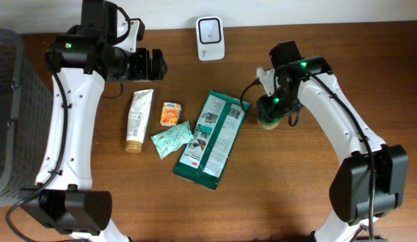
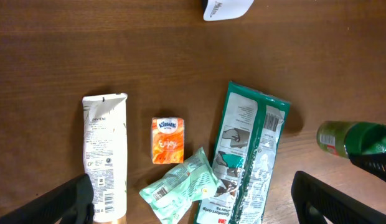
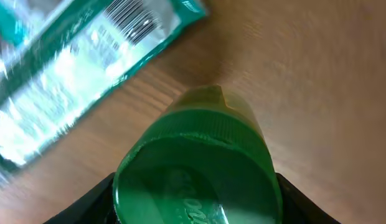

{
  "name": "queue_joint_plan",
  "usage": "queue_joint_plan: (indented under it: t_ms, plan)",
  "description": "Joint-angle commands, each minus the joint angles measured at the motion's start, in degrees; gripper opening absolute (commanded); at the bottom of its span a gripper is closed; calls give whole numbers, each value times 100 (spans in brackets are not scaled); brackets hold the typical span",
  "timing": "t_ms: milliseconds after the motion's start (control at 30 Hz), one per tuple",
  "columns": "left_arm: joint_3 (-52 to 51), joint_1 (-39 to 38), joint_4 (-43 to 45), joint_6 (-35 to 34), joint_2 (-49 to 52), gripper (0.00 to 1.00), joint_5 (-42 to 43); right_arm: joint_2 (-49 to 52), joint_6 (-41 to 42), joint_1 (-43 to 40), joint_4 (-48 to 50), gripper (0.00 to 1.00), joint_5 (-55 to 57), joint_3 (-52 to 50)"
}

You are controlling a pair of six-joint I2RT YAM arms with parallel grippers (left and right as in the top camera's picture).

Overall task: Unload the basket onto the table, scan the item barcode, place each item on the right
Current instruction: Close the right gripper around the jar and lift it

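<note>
The bottle is standing right of the middle. The right claw is sitting around it (gripping or not, I cannot tell). It is looking stiff and slippery, so grab its sides. The left claw is hanging open.

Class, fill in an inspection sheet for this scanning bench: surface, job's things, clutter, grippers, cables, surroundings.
Surface: brown wooden table; no spills seen.
Job's things: white barcode scanner at the far edge; green-capped bottle right of the large green 3M pack.
Clutter: cream tube, orange Kleenex pack, small green wipes packet, all left of the 3M pack.
Grippers: left gripper open and empty, beyond the tube; right gripper straddles the bottle's cap, firm grip not confirmed.
Cables: black cable loops beside the right wrist; another runs along the left arm.
Surroundings: grey basket at the left; pale wall behind.
</note>
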Motion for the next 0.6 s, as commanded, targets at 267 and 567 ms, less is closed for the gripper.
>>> queue_joint_plan:
  t_ms: [267, 567]
  plan:
    - [116, 9, -2, 109, -57, 99, 63, -87, -3633, -17, 763, 55, -348, -1209]
    - [116, 9, -4, 109, -57, 99, 63, -90, -1558, -122, 990, 98, -354, -984]
